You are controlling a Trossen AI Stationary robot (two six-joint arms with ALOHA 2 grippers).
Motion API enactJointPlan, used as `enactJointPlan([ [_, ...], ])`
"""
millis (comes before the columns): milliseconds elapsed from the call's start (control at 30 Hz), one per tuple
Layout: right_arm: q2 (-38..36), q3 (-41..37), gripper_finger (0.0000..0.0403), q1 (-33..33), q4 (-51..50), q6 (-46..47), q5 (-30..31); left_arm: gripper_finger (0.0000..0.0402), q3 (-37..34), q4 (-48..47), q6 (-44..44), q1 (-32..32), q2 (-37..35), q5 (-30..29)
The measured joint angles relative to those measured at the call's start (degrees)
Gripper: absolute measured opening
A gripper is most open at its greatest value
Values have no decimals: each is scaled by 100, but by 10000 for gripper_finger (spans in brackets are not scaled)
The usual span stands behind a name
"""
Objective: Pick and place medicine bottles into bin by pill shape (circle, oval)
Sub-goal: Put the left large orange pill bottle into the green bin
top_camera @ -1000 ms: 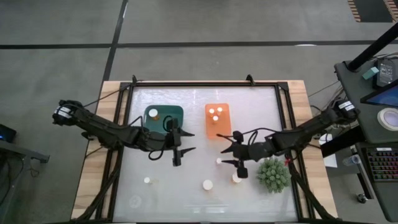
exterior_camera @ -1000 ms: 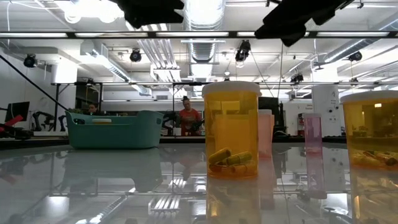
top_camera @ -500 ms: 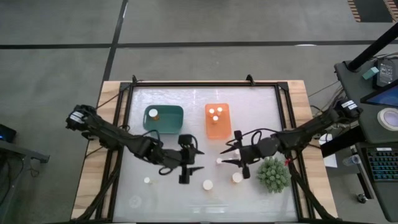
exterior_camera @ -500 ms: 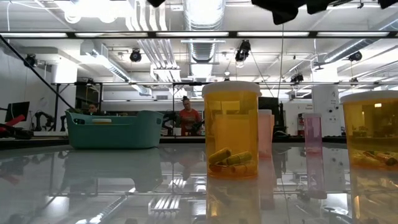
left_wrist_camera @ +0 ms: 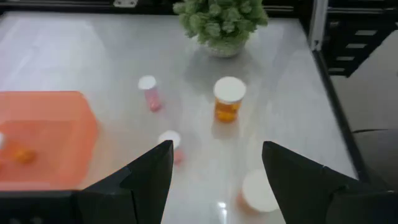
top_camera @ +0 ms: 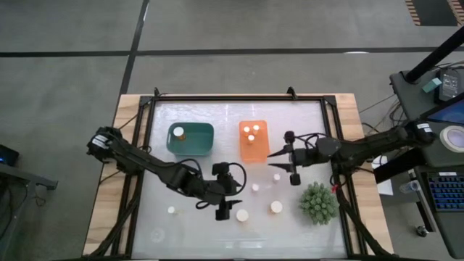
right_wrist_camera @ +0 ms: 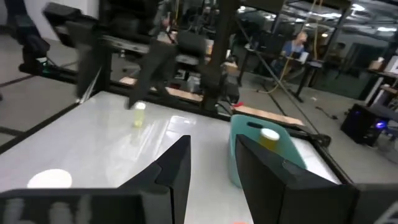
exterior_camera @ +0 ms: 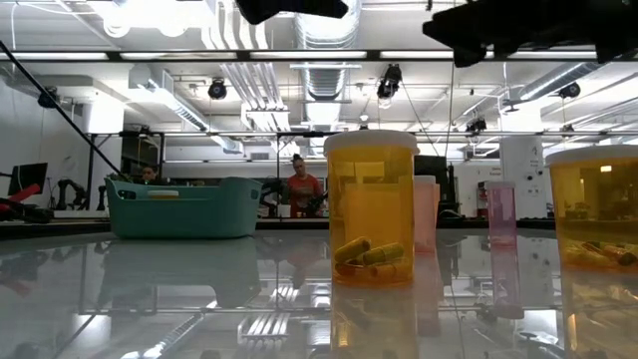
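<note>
Several small bottles with white caps stand on the white table: one (top_camera: pixel 241 215) beside my left gripper, others in the middle (top_camera: pixel 255 187), (top_camera: pixel 276 176), (top_camera: pixel 276 207) and at the near left (top_camera: pixel 172 210). The teal bin (top_camera: pixel 196 145) holds one bottle (top_camera: pixel 178 133); the orange bin (top_camera: pixel 255 151) holds three. My left gripper (top_camera: pixel 232 201) is open and empty above the table, just left of the nearest bottle; its wrist view (left_wrist_camera: pixel 214 168) looks over that bottle's cap (left_wrist_camera: pixel 258 190). My right gripper (top_camera: pixel 286 165) is open and empty, beside the orange bin's right edge.
A spiky green plant (top_camera: pixel 318 203) stands at the near right, close to the bottles. A black frame rail (top_camera: pixel 225 96) runs round the table. In the low view an amber bottle with oval capsules (exterior_camera: pixel 371 204) stands close, another at the right (exterior_camera: pixel 598 209).
My left gripper has gone from beside the teal bin toward the table's near edge and to the right, up to the bottle at the near middle. My right gripper has drawn back from the bottles by the plant toward the far edge, up to the orange bin's right side.
</note>
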Motion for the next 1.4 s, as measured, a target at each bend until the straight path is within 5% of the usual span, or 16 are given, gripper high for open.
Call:
enactJointPlan([
  [400,-323,-50,116,-28,11,29,-39,231,154,118,-1068,-272,700,415],
  [900,-278,-47,116,-28,19,-31,-43,232,932,-510,-808,-485,1624,423],
  [1400,-282,-47,116,-28,17,-163,-41,317,893,-453,-364,-481,1785,265],
])
